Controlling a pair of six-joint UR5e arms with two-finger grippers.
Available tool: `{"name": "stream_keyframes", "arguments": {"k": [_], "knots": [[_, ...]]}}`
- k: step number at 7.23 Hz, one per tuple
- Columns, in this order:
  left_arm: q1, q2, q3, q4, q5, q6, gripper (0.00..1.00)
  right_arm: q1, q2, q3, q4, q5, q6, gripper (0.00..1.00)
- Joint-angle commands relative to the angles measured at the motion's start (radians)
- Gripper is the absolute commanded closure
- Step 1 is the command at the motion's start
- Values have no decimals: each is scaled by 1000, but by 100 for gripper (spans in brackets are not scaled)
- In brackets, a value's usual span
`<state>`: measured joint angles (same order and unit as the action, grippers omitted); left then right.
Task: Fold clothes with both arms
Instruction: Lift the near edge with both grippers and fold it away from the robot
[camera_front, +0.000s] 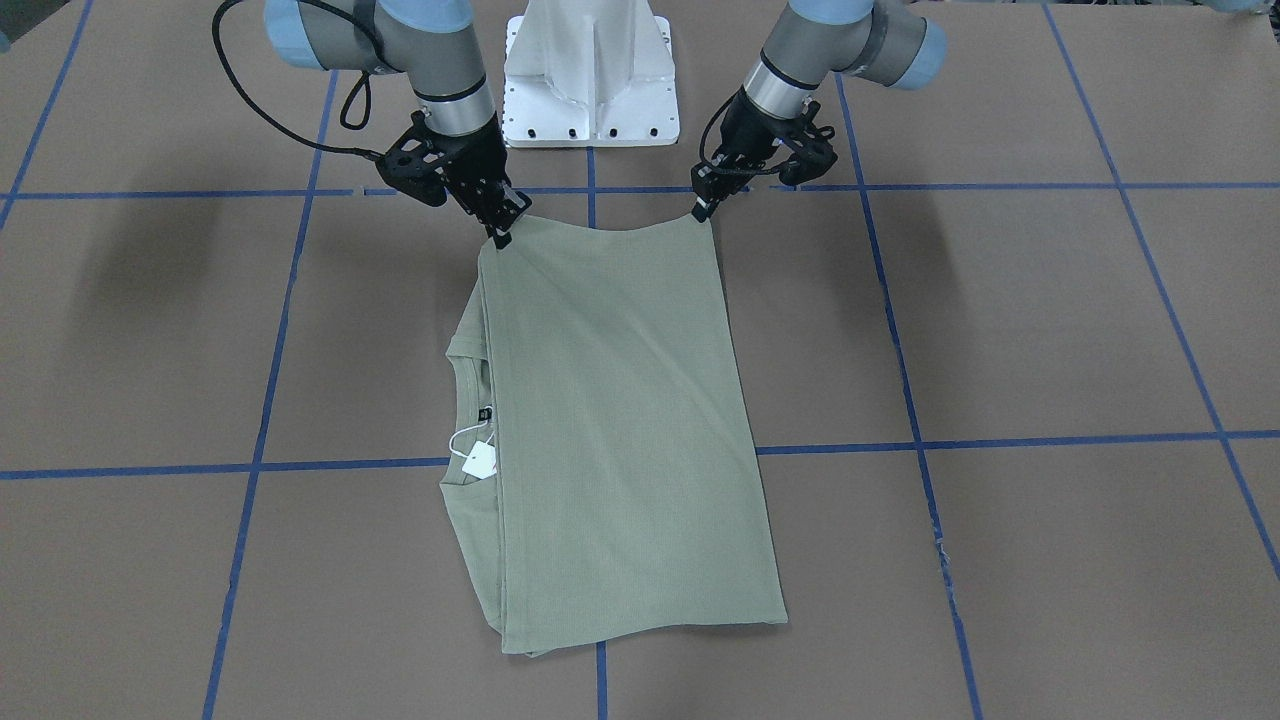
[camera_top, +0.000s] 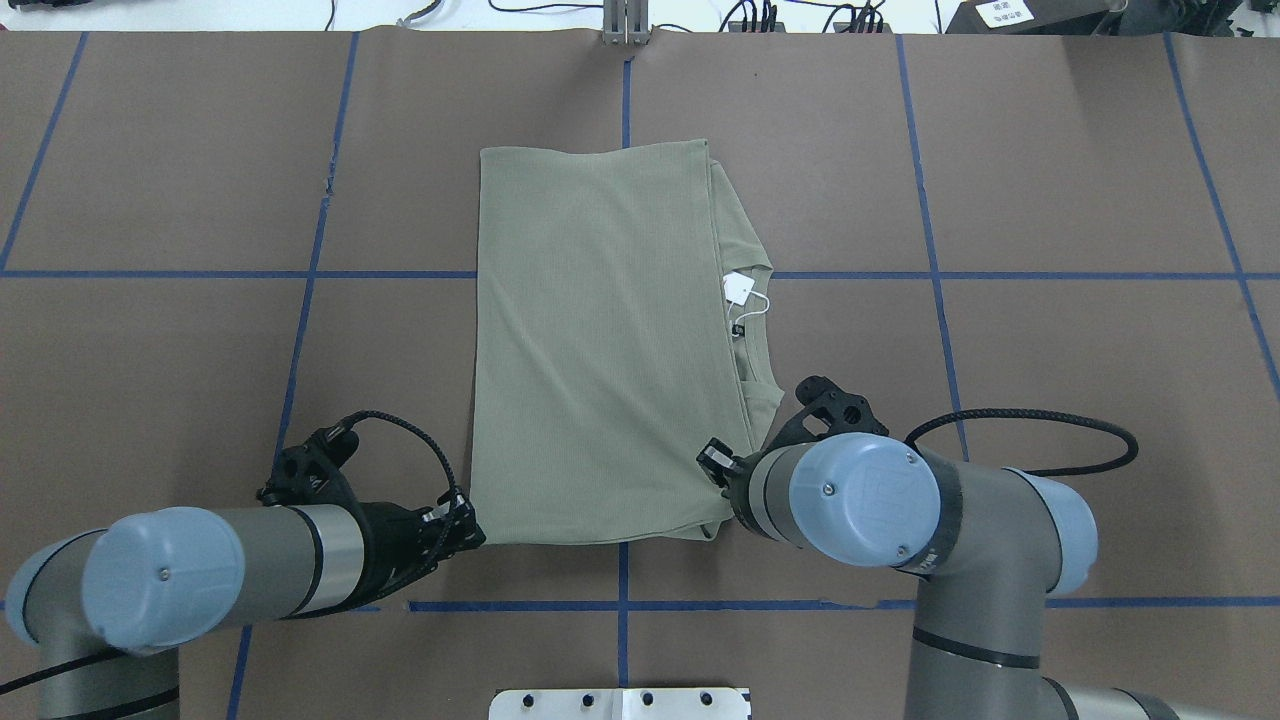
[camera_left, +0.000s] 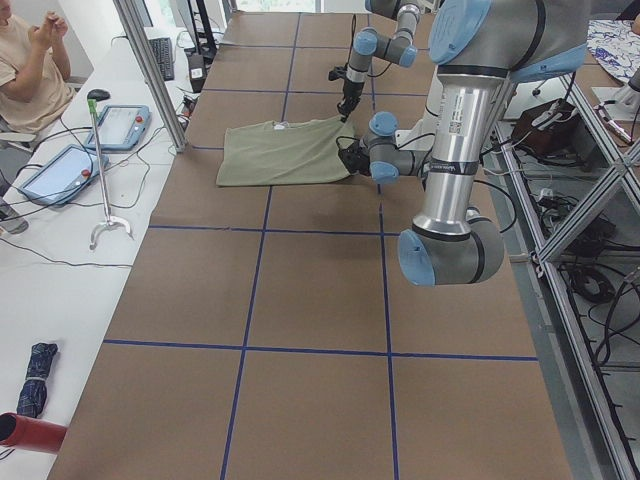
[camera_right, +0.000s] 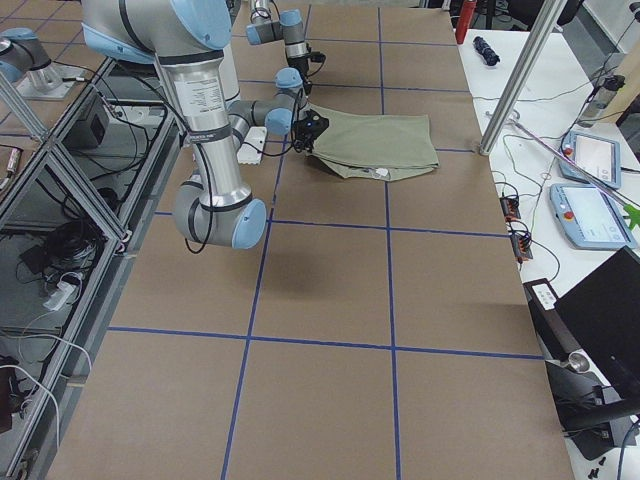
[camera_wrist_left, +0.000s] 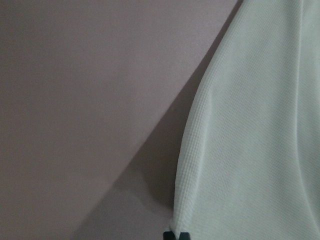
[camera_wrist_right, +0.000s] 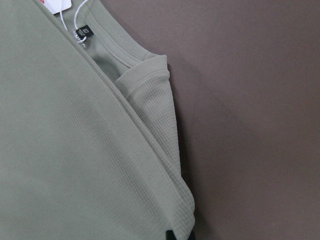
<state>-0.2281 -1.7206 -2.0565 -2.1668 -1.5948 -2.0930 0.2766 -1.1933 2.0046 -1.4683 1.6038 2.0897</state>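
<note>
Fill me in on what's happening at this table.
Two robot arms are folding a sage-green shirt on the brown table. The shirt lies as a narrow rectangle with its sides folded in, and the white hang tag shows at the neck on the robot's right side. The left gripper and right gripper each pinch a corner of the edge nearest the robot's base. That edge looks slightly raised, while the rest lies flat.

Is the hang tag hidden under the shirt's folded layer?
No, the white hang tag lies exposed beside the folded edge, at the neck of the shirt.
</note>
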Motion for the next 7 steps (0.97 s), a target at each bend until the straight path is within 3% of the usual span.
{"name": "stream_keyframes", "arguments": {"k": [1,2,4,5,7], "knots": [[55,48,-131,4,-2,-79,100,-54,-104,182,-1,-2,96,100],[55,38,-207,46,-10,-85,100,-47,-117,259,-36,-2,99,100],[-62,-60,-239,191,-51,-26,100,50,-57,257,-79,10,87,100],[-138,-121,-205,229,-51,69,100,120,-2,214,-81,16,81,100],[-287,-227,-43,246,-83,201,100,241,130,24,-70,47,-14,100]]}}
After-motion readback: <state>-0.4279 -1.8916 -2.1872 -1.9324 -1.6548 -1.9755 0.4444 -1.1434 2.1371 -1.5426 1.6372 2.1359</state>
